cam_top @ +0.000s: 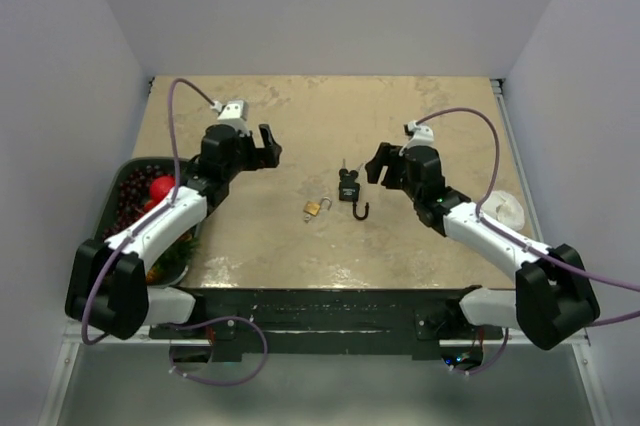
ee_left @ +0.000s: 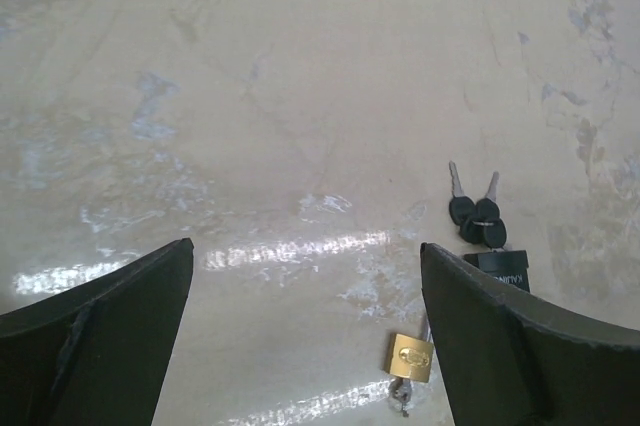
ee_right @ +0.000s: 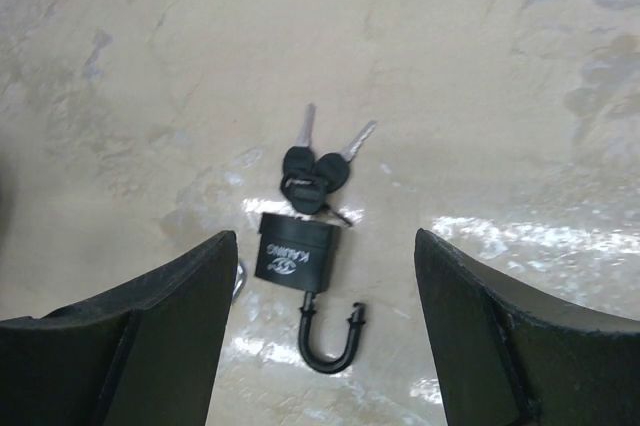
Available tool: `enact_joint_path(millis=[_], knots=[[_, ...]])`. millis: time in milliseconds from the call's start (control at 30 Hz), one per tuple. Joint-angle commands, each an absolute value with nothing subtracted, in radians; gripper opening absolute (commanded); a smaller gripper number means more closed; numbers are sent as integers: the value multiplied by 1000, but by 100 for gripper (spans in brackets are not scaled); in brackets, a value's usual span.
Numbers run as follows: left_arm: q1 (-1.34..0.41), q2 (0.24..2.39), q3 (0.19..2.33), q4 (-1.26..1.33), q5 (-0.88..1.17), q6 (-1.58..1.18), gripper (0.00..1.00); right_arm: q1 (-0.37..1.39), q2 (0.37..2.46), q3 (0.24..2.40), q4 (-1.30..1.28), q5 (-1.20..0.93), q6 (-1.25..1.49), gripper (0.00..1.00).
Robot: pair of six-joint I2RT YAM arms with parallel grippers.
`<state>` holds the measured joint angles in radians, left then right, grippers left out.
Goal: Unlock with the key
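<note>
A black padlock (ee_right: 298, 256) lies on the beige table, its U-shaped shackle (ee_right: 328, 341) out of the body at one end. A bunch of black-headed keys (ee_right: 315, 171) lies against the body's far end. In the top view the padlock (cam_top: 348, 189) sits mid-table. A small brass padlock (cam_top: 314, 209) lies to its left and shows in the left wrist view (ee_left: 411, 357). My right gripper (ee_right: 322, 238) is open, hovering over the black padlock, empty. My left gripper (ee_left: 305, 258) is open and empty, left of both locks (cam_top: 264, 149).
A dark basket (cam_top: 128, 172) with red fruit stands at the table's left edge under the left arm. A white round object (cam_top: 503, 211) lies at the right by the right arm. White walls close the table on three sides.
</note>
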<state>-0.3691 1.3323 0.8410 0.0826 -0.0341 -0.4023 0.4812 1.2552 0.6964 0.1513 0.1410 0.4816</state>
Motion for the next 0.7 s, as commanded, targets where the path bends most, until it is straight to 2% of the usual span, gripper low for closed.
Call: enact_joint_path(millis=[0, 133, 400, 667], knots=[[-289, 1192, 815, 80, -28, -428, 99, 390, 1238, 747, 184, 153, 459, 75], [-221, 1094, 815, 12, -21, -407, 99, 301, 1178, 761, 146, 163, 440, 75], [-193, 881, 773, 15, 18, -241, 99, 282, 973, 753, 98, 281, 364, 75], [-193, 835, 749, 18, 14, -216, 99, 282, 850, 660, 160, 313, 310, 76]])
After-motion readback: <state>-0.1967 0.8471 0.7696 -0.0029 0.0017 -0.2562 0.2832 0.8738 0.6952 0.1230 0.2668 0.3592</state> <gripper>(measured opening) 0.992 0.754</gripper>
